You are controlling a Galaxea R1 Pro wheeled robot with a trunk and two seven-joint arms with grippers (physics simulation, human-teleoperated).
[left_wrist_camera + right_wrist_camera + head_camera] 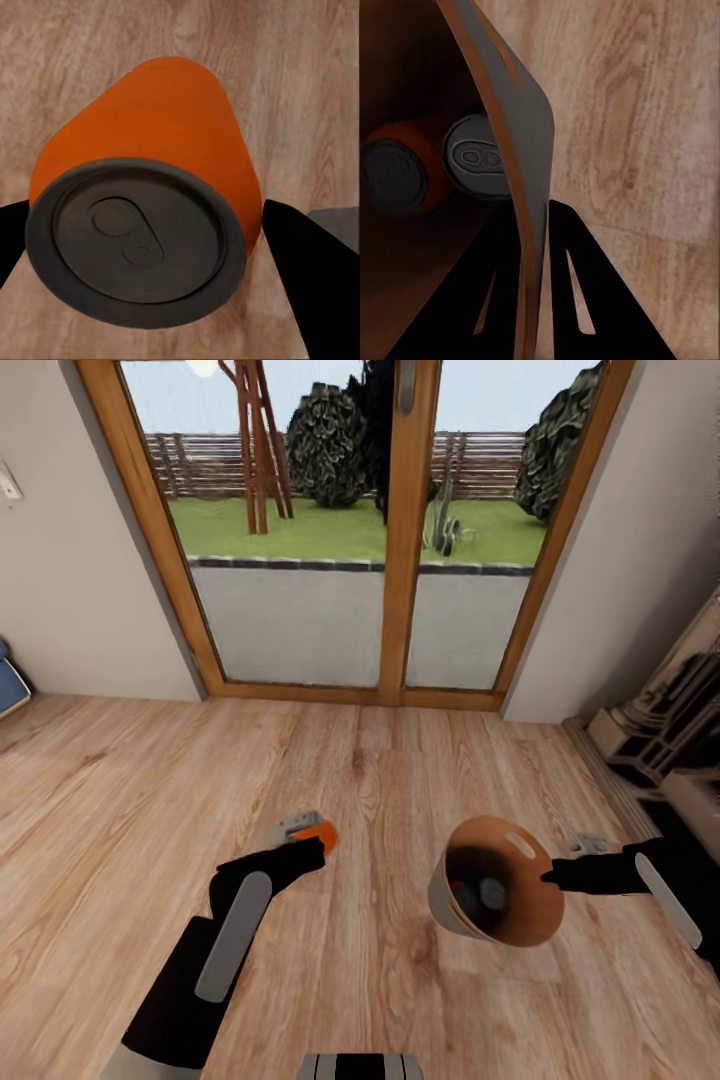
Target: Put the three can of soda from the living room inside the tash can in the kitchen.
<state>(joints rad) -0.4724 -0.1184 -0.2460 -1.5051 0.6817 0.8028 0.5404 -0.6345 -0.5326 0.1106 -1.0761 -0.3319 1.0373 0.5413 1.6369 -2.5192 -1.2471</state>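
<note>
- Bin (470, 925) hangs off the floor in the living room, tipped so its tan inside faces the head camera; the right gripper (548, 877) pinches its rim, one finger inside the wall and one outside, as the right wrist view shows.
- Two cans already lie in the bin: an orange can (405, 169) and beside it a silver-topped can (476, 159), most likely the dark blue one, though its body is hidden.
- Third can (161, 202), orange, is clamped between the left gripper's (312, 847) fingers, top end toward the wrist camera, held above the wood floor (120, 780) and well left of the bin.
- Judged progress: all three cans are collected and two are binned; what remains is dropping the third in and carrying the bin to the kitchen, since the glass doors (350, 530) and fireplace edge (680, 720) show the robot has not left the living room.
- Left arm reaches forward and slightly inward; the right arm comes in from the side, its forearm roughly level, pointing at the bin's rim.
</note>
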